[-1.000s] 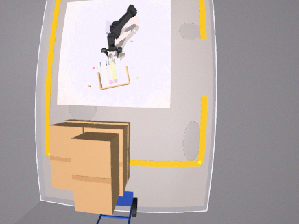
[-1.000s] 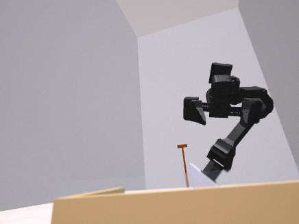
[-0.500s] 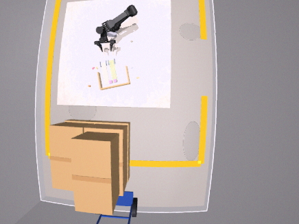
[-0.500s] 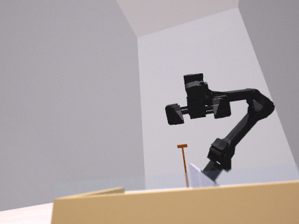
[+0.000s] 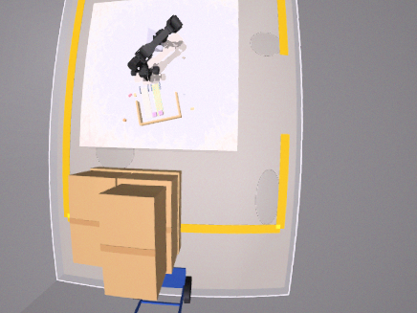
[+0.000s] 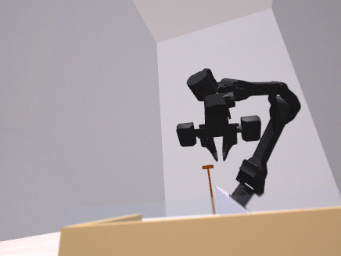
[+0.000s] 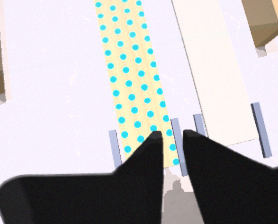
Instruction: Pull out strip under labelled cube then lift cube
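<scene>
A yellow strip with cyan dots (image 5: 158,98) (image 7: 130,62) and a plain off-white strip (image 5: 146,101) (image 7: 215,75) lie side by side. Two pink cubes, one (image 5: 154,115) beside the other (image 5: 161,113), are at the strips' far ends in the top view; their labels are too small to read, and they are outside the wrist view. My gripper (image 5: 154,76) (image 6: 220,160) (image 7: 171,138) is nearly closed, with a narrow gap and nothing between its fingertips. It is raised above the near end of the dotted strip, which is wider than that gap.
A low wooden wall (image 5: 161,121) (image 7: 261,25) surrounds three sides of the strips. Short grey-blue rails (image 7: 115,146) (image 7: 179,146) (image 7: 261,130) flank their near ends. Small bits, one orange (image 5: 124,120) and one yellow (image 5: 192,108), lie outside the wall. Cardboard boxes (image 5: 129,222) stand farther off.
</scene>
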`<action>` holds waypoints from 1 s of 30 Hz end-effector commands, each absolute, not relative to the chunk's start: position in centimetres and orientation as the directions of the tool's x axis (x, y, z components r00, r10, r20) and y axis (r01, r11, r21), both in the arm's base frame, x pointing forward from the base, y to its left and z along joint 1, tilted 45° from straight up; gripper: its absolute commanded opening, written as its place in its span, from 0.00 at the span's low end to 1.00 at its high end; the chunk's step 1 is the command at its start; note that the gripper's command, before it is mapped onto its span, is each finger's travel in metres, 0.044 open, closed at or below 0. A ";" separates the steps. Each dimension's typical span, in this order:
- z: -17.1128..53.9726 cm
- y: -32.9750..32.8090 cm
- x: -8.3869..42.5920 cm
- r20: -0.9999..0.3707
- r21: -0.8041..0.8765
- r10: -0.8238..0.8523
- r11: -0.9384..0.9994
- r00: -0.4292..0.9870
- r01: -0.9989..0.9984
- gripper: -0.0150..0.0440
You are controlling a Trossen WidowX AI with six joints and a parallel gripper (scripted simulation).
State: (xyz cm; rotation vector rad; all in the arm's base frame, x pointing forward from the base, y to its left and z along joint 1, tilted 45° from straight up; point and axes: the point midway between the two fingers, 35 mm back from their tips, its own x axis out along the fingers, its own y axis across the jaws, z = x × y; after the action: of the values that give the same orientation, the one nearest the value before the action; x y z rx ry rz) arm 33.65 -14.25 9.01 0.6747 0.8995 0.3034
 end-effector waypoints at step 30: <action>3.4 -8.3 36.1 -0.716 0.666 0.682 0.731 0.148 -0.148 0.25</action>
State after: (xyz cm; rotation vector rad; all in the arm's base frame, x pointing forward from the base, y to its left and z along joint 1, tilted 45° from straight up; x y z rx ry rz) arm 36.05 -8.58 3.76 0.4942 1.2933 0.6366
